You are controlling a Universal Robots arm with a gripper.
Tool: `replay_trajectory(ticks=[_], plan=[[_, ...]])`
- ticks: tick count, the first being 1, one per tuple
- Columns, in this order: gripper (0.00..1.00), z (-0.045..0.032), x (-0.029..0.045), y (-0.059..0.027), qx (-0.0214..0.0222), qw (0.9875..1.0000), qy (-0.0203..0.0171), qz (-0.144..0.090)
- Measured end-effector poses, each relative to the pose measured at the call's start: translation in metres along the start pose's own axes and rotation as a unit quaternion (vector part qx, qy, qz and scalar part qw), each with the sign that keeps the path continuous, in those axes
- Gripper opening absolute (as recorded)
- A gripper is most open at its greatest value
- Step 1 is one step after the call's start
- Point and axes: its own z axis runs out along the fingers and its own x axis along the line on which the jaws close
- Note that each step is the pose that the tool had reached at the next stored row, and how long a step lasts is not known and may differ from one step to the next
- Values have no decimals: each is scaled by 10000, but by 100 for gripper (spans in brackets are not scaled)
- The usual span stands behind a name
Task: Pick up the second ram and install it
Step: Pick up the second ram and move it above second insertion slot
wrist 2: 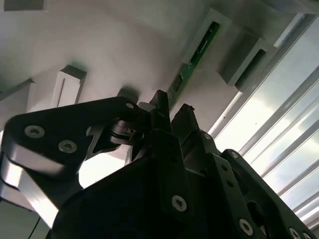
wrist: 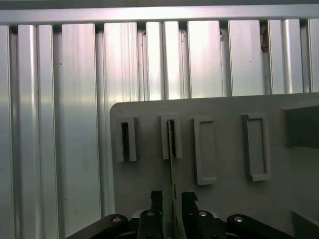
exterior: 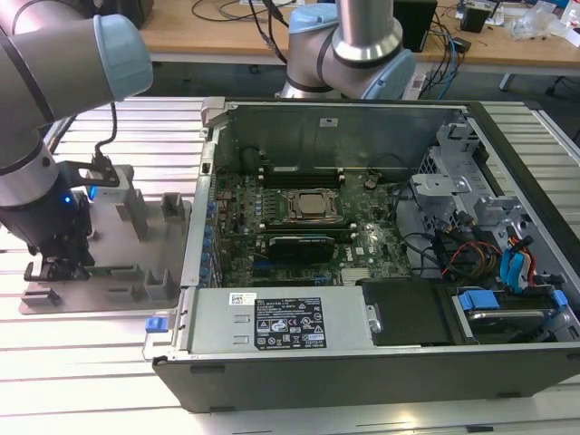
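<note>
Resting on slatted aluminium table [exterior: 91,367]: tray [exterior: 111,243] with second ram [wrist 2: 201,46], computer case [exterior: 299,127]

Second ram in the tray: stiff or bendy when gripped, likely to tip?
Probably stiff: the second ram is a thin flat board standing on edge in slots of the grey tray. Likely light, yet apt to tilt if lifted unevenly, being so narrow edge-on. The gripper straddles it, jaws open.
</note>
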Motion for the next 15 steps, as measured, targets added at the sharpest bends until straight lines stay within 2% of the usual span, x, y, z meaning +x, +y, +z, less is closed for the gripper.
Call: replay_trajectory(ticks=[5,7,15], plan=[[30,10,0,0,0,10000,-9,0],[13,10,0,0,-1,10000,-12,0],[13,10,0,0,-1,10000,-21,0]])
